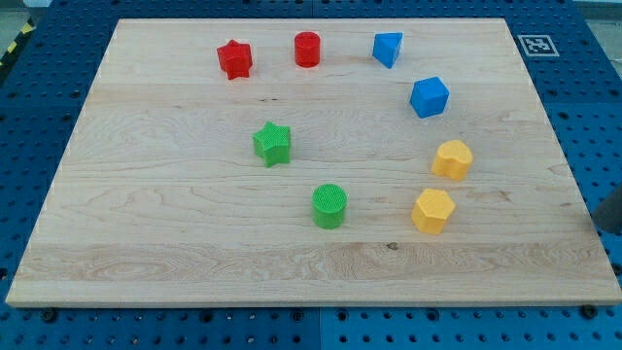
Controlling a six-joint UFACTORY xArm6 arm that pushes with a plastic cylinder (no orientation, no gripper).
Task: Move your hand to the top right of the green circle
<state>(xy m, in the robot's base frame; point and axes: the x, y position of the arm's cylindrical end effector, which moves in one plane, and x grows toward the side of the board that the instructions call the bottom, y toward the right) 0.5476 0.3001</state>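
Note:
The green circle point(329, 206) is a round green block at the lower middle of the wooden board point(146, 214). A green star point(272, 144) lies up and to its left. My rod shows only as a dark shape at the view's right edge, just off the board. Its tip point(600, 221) is far to the right of the green circle, at about the same height in the view. It touches no block.
A red star point(234, 59), a red cylinder point(307, 49) and a blue wedge-like block point(387, 49) line the top. A blue cube point(429, 97), a rounded yellow block point(452, 159) and a yellow hexagon point(432, 210) run down the right side.

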